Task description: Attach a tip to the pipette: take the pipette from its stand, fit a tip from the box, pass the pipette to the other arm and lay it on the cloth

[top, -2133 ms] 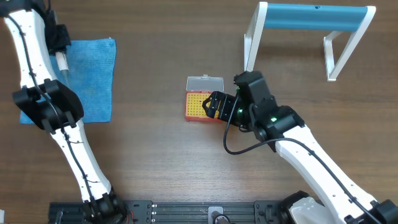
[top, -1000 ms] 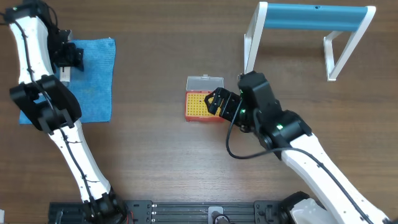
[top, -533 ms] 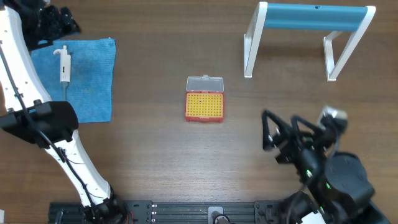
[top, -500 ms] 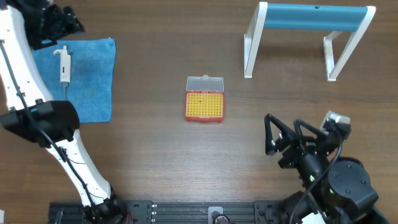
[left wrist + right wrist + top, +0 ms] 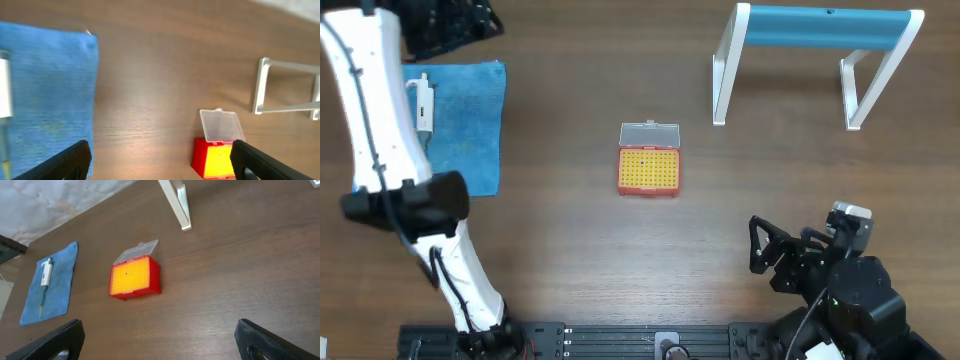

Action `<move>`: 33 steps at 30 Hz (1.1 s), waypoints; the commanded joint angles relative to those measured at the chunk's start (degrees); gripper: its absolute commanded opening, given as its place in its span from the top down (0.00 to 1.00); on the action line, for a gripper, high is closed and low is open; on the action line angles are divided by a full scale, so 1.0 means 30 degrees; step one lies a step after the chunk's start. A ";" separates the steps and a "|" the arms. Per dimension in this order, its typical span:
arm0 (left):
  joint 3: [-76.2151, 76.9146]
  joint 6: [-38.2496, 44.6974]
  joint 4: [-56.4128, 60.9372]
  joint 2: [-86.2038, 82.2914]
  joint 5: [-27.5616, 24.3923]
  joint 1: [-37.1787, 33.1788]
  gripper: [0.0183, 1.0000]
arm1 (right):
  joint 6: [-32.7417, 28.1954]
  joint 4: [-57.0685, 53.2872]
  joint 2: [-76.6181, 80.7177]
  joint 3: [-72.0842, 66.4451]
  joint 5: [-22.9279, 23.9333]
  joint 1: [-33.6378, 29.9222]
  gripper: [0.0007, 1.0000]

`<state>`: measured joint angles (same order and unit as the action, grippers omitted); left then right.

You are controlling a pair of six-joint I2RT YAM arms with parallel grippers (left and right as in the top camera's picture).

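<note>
Brown wooden tabletop (image 5: 570,260) | white pipette (image 5: 421,105) lies flat on the blue cloth (image 5: 470,130), well left of the red tip box with clear lid (image 5: 649,170); its print is too small to read | left gripper (image 5: 161,157) spread wide, now lifted off the cloth | right gripper (image 5: 162,340) spread wide, pulled back, well apart from the box

The left arm (image 5: 375,110) hides the cloth's (image 5: 470,120) left edge. On the pipette (image 5: 423,98), tip end too small to tell; left wrist view crops its body. Right wrist view crops most of the stand (image 5: 180,202).
</note>
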<state>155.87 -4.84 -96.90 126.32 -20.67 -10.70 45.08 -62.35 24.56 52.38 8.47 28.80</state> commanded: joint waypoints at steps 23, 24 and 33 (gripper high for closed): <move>-0.4007 0.0270 -0.0146 -1.0375 -0.0721 0.2448 0.10 | -0.0284 0.2266 -0.8160 -0.2484 0.0255 -0.6710 0.02; -0.6441 0.0270 -0.0146 -1.1693 -0.0670 0.2455 0.10 | -0.0284 0.2528 -0.8160 -0.2798 0.0262 -0.6710 0.03; -1.9934 -0.1129 0.3577 -2.2178 -0.0874 0.2463 0.10 | -0.0284 -0.1792 -0.8160 -0.3643 0.0262 -0.6710 0.03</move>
<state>101.60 -5.48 -89.45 68.60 -23.33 -3.22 44.88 -65.28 0.40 41.58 8.91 8.32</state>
